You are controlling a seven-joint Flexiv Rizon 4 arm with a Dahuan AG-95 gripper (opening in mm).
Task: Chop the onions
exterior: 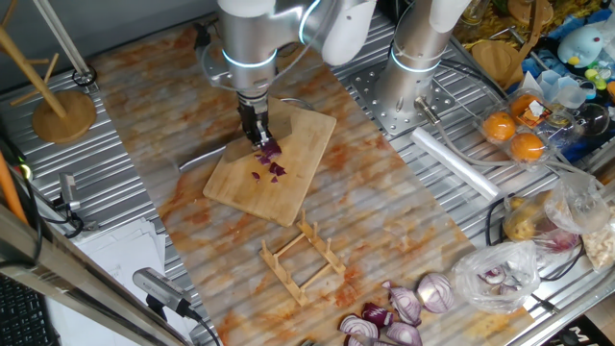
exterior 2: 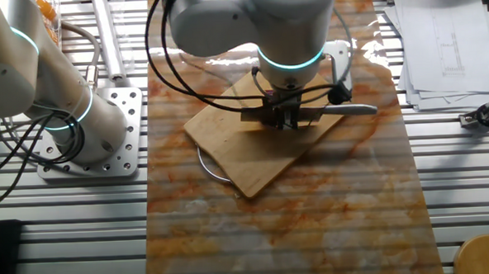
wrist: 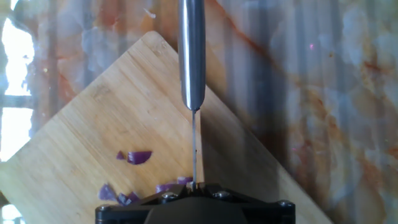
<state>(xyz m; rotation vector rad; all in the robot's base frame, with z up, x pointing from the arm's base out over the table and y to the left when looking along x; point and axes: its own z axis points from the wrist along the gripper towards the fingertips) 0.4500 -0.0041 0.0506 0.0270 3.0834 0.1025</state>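
While the gripper (exterior: 256, 127) clamps a knife (wrist: 193, 74) edge-down over the bamboo cutting board (exterior: 231, 178), dark purple onion pieces (exterior: 271, 161) cluster on the board just beside the blade, halved red onions (exterior: 399, 312) well apart at the table edge.

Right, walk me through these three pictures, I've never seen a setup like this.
It is a robot arm with a two-finger gripper, working at a table. Two pictures come from fixed cameras on different sides of the table; the third comes from a camera on the hand, looking down along the fingers. The gripper is closed on a knife, seen edge-on in the hand view, above a wooden cutting board. Small purple onion pieces lie on the board. Nearby lie a wooden rack and halved red onions.
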